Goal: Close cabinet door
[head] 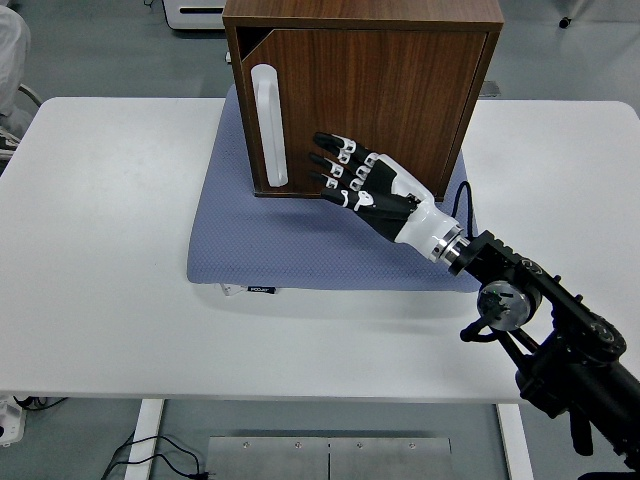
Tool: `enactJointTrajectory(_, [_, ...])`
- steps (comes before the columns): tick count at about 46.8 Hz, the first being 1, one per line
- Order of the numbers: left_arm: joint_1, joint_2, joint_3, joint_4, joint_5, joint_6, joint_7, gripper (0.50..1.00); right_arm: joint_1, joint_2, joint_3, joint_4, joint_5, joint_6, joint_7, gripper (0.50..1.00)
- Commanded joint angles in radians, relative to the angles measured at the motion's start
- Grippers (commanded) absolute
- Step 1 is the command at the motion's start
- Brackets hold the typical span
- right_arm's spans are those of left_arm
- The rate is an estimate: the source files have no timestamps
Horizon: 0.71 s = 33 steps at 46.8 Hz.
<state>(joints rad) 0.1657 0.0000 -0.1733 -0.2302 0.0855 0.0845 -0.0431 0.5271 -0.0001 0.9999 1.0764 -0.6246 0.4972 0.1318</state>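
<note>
Cabinet (380, 60): on blue mat (290, 240), far centre. Door (370, 110) nearly shut, slight gap at upper left. Right hand (365, 185): fingers spread flat against lower door, placed for pushing near white handle (270, 125).

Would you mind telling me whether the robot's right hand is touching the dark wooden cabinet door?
Cannot tell. In the head view the right hand overlaps the cabinet door with fingers extended, but from above neither contact nor a gap shows.

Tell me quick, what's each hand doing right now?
Right hand: open, fingers extended against the cabinet door, holding nothing.
Left hand: not in view.
</note>
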Motion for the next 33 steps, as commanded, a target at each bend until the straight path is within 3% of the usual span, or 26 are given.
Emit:
enactJointTrajectory(1, [0.000, 0.000, 0.000, 0.000, 0.000, 0.000, 0.000, 1.000, -0.018, 0.000, 0.000, 0.030, 0.002, 0.026, 0.000, 1.000])
enactJointTrajectory(6, [0.000, 0.000, 0.000, 0.000, 0.000, 0.000, 0.000, 1.000, -0.045, 0.000, 0.000, 0.066, 0.002, 0.056, 0.000, 1.000])
enactJointTrajectory(16, [0.000, 0.000, 0.000, 0.000, 0.000, 0.000, 0.000, 1.000, -0.119, -0.101, 0.026, 0.123, 0.003, 0.076, 0.000, 1.000])
enactJointTrajectory(33, [0.000, 0.000, 0.000, 0.000, 0.000, 0.000, 0.000, 1.000, -0.298, -0.219, 0.247, 0.212, 0.008, 0.076, 0.000, 1.000])
